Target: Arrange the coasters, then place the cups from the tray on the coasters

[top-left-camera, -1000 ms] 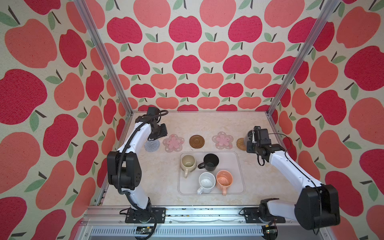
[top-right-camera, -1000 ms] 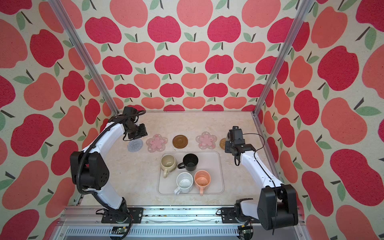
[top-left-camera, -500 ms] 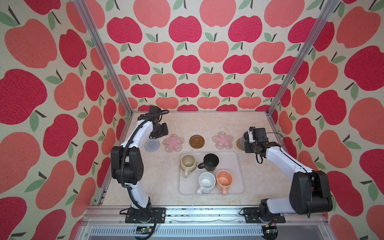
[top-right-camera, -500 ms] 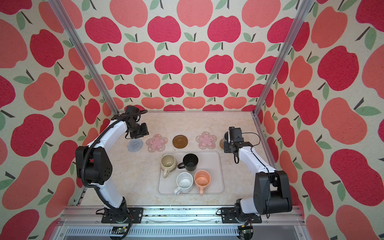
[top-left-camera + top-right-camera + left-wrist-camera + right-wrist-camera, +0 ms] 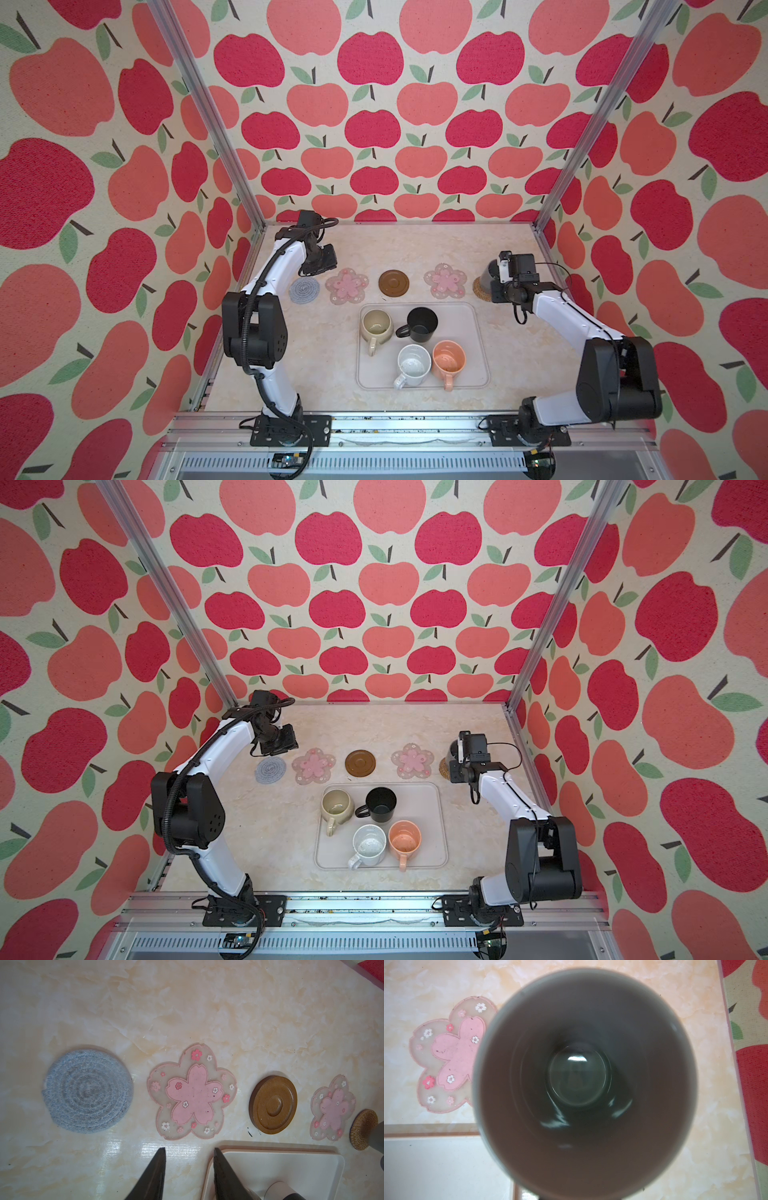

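Change: compared with one second ago, the right gripper [image 5: 498, 286] has moved a little toward the middle, carrying the grey mug [image 5: 487, 272]. The mug is now over the rattan coaster [image 5: 480, 291], which lay uncovered before.
Contact: I cannot tell whether the mug already stands on that coaster or hangs just above it.
Right jaws: hidden by the mug; since the mug travelled with them, I judge that they pinch it.
Left gripper [image 5: 189, 1150]: almost where it was, near the rope coaster [image 5: 88, 1092]; its jaws are spread a little, with nothing between them.
Meaning: all five coasters lie in one row behind the tray [image 5: 469, 328], but the arranging is not finished. The first cup is at its place and four are left.
On the tray: cream mug [image 5: 376, 328], black mug [image 5: 422, 324], white mug [image 5: 413, 365] and peach mug [image 5: 449, 359], all upright.
Rope coaster: grey-blue cord coiled in a soft round spiral.
Flower coasters [image 5: 192, 1093] [image 5: 332, 1107]: thin, half-clear, with five petals and a pink centre.
Wooden coaster [image 5: 273, 1105]: a thick brown disc with turned rings.
Rattan coaster: tightly woven, tan, with a dark rim.
Grey mug inside: glossy glaze, deep and narrowing.
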### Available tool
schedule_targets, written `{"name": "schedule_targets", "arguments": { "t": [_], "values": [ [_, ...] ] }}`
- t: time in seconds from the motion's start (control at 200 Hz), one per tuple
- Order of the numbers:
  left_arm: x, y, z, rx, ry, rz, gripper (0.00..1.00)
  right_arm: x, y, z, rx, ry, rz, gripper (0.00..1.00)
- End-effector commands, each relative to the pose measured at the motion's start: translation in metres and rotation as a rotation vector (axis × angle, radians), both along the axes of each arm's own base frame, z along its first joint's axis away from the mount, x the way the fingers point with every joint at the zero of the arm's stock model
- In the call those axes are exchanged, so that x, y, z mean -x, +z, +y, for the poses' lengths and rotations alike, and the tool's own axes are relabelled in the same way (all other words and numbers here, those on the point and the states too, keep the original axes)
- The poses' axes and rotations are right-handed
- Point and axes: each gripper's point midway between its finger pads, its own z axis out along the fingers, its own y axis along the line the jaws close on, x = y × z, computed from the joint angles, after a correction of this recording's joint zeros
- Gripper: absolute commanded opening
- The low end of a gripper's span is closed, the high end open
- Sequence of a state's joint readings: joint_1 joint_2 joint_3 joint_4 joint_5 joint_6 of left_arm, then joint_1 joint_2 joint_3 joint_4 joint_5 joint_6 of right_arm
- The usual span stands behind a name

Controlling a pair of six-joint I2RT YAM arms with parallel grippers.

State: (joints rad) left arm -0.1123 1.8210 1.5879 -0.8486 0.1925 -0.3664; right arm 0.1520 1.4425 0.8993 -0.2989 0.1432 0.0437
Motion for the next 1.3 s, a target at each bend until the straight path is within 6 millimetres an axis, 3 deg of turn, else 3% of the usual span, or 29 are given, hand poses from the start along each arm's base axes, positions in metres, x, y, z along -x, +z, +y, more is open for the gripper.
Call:
{"name": "schedule_targets", "arguments": {
  "t": [0.0,1.296],
  "values": [
    [0.000,-0.001,-0.002,0.006,0.007,0.023,0.40,-0.028,0.033,-0.001,-0.007,0.009,-0.138,0.00],
    [0.001,0.000,-0.010,0.013,-0.004,0.025,0.40,-0.014,0.011,0.004,-0.019,0.049,-0.046,0.00]
  ]
}}
